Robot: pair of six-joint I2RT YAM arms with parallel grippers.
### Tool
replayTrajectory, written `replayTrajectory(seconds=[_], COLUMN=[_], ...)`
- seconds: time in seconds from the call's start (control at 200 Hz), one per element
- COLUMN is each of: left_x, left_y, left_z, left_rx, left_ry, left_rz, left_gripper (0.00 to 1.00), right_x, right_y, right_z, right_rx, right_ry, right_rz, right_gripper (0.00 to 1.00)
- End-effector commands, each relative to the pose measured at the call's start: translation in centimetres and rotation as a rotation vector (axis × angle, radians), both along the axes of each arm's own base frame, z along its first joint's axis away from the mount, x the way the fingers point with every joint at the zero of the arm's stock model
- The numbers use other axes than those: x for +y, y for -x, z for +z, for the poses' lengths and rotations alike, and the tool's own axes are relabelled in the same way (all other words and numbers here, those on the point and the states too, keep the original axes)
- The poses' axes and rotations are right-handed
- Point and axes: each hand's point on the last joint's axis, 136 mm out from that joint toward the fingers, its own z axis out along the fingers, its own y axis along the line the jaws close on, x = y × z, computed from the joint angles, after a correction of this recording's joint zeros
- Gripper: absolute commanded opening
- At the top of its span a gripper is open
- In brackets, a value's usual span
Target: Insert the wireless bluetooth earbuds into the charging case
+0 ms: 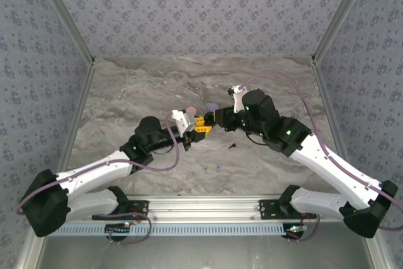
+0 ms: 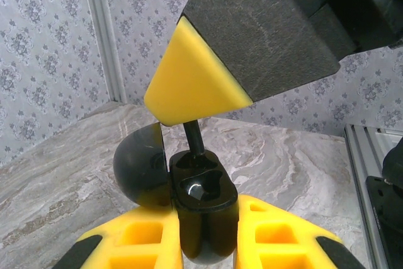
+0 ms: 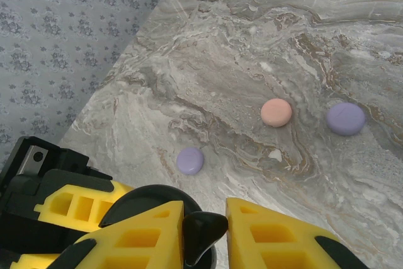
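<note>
My left gripper [image 2: 205,222] [image 1: 200,126] is shut on an open black charging case [image 2: 204,203], held above the table's middle. Its lid [image 2: 137,167] hangs open to the left. My right gripper [image 3: 204,222] [image 1: 216,118] is partly open around a black earbud [image 3: 203,232], just above the case [image 3: 148,198]. In the left wrist view the earbud's stem [image 2: 192,135] reaches down from the right gripper's yellow fingertip [image 2: 189,83] into the far slot. The near slot [image 2: 203,187] is empty. Another black earbud [image 1: 232,145] and two lavender earbuds [image 1: 205,169] [image 1: 218,168] lie on the table.
Closed round cases lie on the marble table [image 3: 252,48]: a small lavender one [image 3: 190,160], a peach one [image 3: 276,112] and a larger lavender one [image 3: 345,118]. Patterned walls enclose the table, and a metal rail [image 1: 201,205] runs along the near edge.
</note>
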Motion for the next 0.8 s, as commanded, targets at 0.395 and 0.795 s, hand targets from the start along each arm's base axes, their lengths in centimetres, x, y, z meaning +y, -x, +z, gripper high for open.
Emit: replayTrajectory(seconds=[0.395, 0.795], left_x=[0.0, 0.1], left_y=[0.8, 0.8], left_z=[2.3, 2.4], left_rx=[-0.07, -0.07], left_ry=[0.055, 0.06], left_rz=[-0.024, -0.02], left_gripper=[0.07, 0.07], right_x=[1.1, 1.9], right_y=[0.6, 0.7], right_z=[1.2, 0.0], right_rx=[0.027, 0.063], right_ry=[-0.067, -0.047], right_rz=[0.048, 0.08], right_gripper=[0.24, 0.24])
